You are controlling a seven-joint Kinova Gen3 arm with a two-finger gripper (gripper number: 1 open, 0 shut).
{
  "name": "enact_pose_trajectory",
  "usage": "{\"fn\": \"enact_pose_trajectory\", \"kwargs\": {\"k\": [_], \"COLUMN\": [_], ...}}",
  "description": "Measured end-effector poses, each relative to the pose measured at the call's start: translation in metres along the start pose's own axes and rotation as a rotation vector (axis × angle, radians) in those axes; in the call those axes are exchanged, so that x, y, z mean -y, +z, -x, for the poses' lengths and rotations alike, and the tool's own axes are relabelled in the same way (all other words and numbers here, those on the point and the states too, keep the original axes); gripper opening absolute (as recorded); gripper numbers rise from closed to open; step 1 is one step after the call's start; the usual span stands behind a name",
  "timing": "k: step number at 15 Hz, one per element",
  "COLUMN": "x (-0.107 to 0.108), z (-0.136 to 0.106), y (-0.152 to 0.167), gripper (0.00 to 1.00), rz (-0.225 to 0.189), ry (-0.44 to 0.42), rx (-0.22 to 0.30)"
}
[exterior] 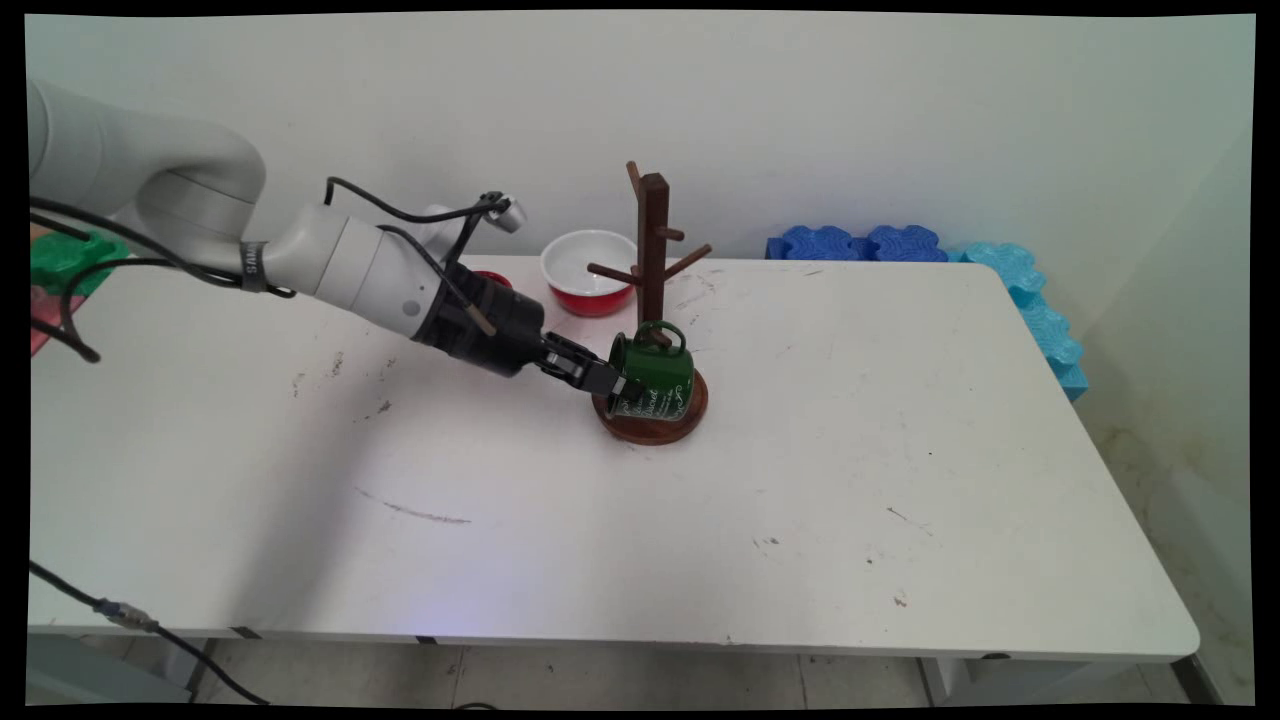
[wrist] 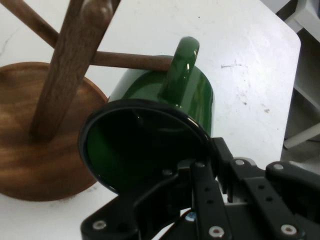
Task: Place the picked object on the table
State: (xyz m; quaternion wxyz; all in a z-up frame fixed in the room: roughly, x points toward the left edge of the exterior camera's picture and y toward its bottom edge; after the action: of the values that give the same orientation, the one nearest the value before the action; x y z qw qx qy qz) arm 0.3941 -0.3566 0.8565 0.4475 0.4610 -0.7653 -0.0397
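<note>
Scuffed white table (exterior: 900, 450) — pale wall (exterior: 900, 120).

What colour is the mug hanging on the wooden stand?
Dark green enamel mug with pale lettering; the colour shows best in the hand view.

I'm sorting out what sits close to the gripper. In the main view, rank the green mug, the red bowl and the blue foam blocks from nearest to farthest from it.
1. Green mug: gripper is shut on its rim, over the mug tree's base.
2. Red bowl: behind, near the wall.
3. Blue foam blocks: far right, at the table's back edge.
</note>
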Motion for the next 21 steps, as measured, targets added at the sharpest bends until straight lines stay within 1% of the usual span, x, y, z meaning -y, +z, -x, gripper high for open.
{"fn": "enact_pose_trajectory", "kwargs": {"k": [13,18,21], "x": [-0.008,-0.008,-0.007], "z": [0.007,0.006,0.006], "y": [-0.022,-0.032,-0.041], "gripper": [0.0,0.0,0.0], "rz": [0.006,-0.004,-0.019], "ry": [0.039,0.062,0.082], "rx": [0.023,0.029,0.035]}}
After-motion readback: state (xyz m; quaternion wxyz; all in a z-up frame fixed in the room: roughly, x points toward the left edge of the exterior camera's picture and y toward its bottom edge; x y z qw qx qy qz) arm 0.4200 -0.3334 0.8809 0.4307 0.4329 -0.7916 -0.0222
